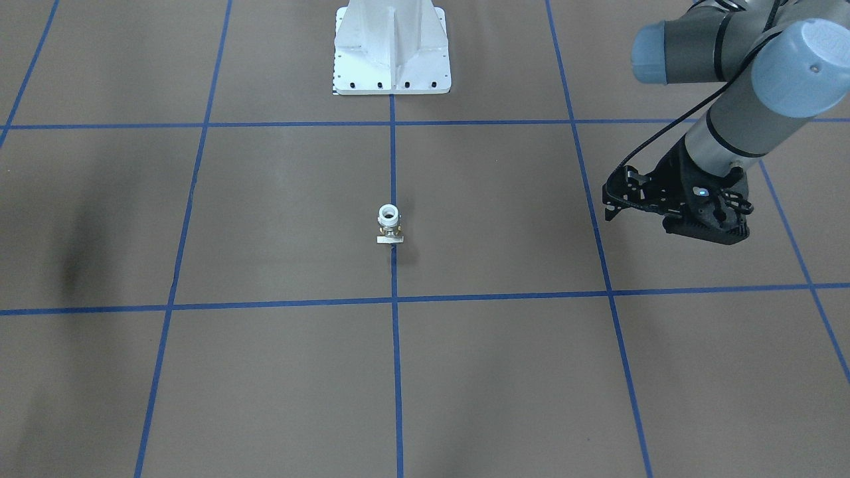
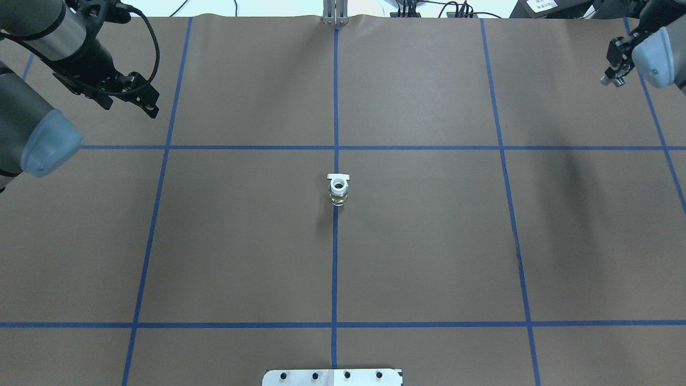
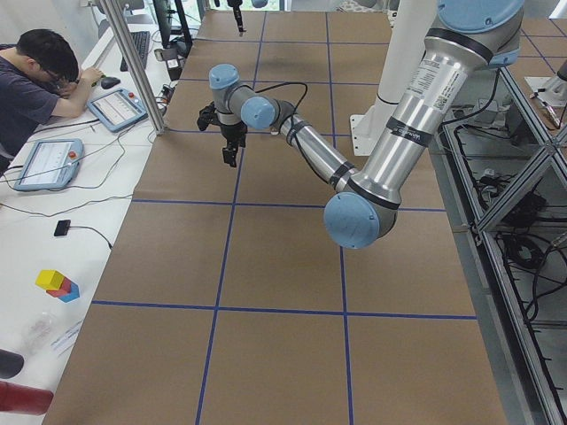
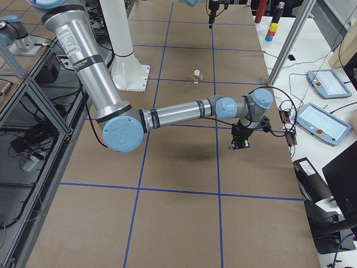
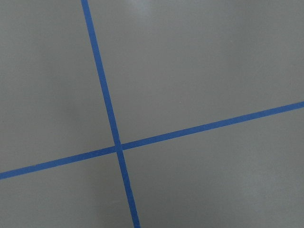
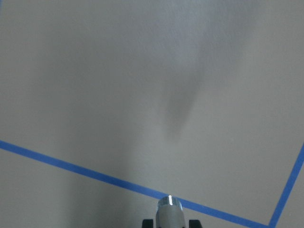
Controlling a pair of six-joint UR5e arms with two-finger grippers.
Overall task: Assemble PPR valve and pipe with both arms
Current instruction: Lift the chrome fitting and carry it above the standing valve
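Observation:
The PPR valve [image 1: 389,226] stands upright on the blue centre line in the middle of the table, white collar up and pale handle tab on the mat; it also shows in the overhead view [image 2: 338,190] and the exterior right view [image 4: 196,75]. My right gripper [image 2: 614,75] hovers at the far right corner, shut on the short silvery pipe [image 6: 169,213], black fingertips [image 6: 148,222] on either side of it. My left gripper [image 1: 607,204] hovers over the far left area [image 2: 155,104], open and empty. Both grippers are far from the valve.
The white bolted pedestal [image 1: 392,46] stands at the robot's side of the table. Blue tape lines [image 5: 114,137] grid the brown mat. A person [image 3: 40,75] sits at a side desk with tablets beyond the table's far edge.

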